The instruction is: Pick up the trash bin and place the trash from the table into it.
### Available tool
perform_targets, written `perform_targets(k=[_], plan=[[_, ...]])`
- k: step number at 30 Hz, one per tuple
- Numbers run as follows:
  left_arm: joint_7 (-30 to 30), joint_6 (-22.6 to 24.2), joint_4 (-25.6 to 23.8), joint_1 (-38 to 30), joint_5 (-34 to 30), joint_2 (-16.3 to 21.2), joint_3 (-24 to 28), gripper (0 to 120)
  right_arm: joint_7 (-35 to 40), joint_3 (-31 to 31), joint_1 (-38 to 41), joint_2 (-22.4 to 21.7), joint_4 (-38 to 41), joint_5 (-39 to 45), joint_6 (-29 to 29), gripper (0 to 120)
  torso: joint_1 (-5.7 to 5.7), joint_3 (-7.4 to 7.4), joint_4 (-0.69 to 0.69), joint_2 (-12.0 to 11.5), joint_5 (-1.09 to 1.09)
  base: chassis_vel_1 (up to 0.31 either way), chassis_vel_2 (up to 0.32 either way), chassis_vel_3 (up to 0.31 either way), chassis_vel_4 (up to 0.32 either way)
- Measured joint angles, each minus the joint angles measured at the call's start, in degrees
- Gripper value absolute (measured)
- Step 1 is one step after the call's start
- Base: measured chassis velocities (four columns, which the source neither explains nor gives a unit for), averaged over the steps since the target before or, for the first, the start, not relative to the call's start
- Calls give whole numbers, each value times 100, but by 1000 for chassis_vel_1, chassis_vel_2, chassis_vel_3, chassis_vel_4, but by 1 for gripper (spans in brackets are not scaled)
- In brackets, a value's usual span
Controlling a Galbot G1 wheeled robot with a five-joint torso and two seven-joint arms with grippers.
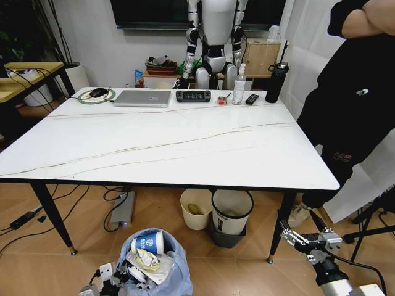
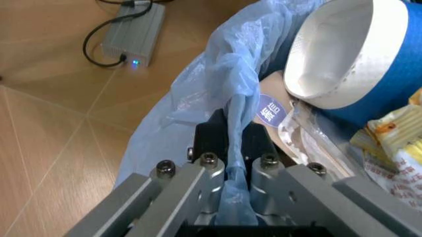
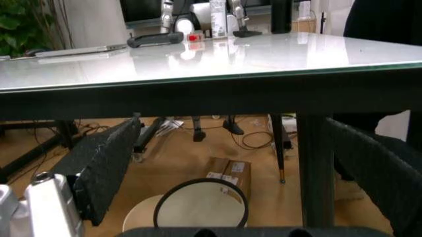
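Note:
The trash bin (image 1: 152, 266) stands low in front of me, its light-blue bag (image 2: 197, 84) spilling over the rim. Trash lies inside it: a blue-white paper cup (image 2: 359, 54), crumpled paper and wrappers (image 1: 148, 262). My left gripper (image 1: 108, 279) is at the bin's near left side, its fingers (image 2: 211, 143) shut on the bag at the rim. My right gripper (image 1: 307, 237) hangs low by the table's front right leg with its pads (image 3: 105, 168) spread open and nothing between them. The marble table (image 1: 185, 148) stretches out ahead.
Along the table's far edge lie a laptop (image 1: 143, 97), a controller (image 1: 193, 95) and bottles (image 1: 276, 80). Under the table stand a cream bin (image 1: 195, 208) and a white bin with a black rim (image 1: 231, 213). A person (image 1: 352, 105) stands at the right. A power brick (image 1: 123, 208) and cables lie on the floor.

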Motion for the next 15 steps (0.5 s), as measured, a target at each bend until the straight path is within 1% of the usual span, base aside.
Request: perform_targets(k=[5, 12, 15], plan=[[33, -12, 291, -176, -3, -3, -15, 0, 0, 0, 0, 0, 0, 0, 0, 100, -64, -83, 0, -148, 0, 0, 0, 0, 0], [63, -42, 633, -383, 16, -15, -22, 0, 0, 0, 0, 0, 0, 0, 0, 100, -122, -169, 0, -290, 0, 0, 0, 0, 0], [93, -74, 863, -530, 35, -20, -25, 0, 0, 0, 0, 0, 0, 0, 0, 100, -156, -224, 0, -380, 0, 0, 0, 0, 0]])
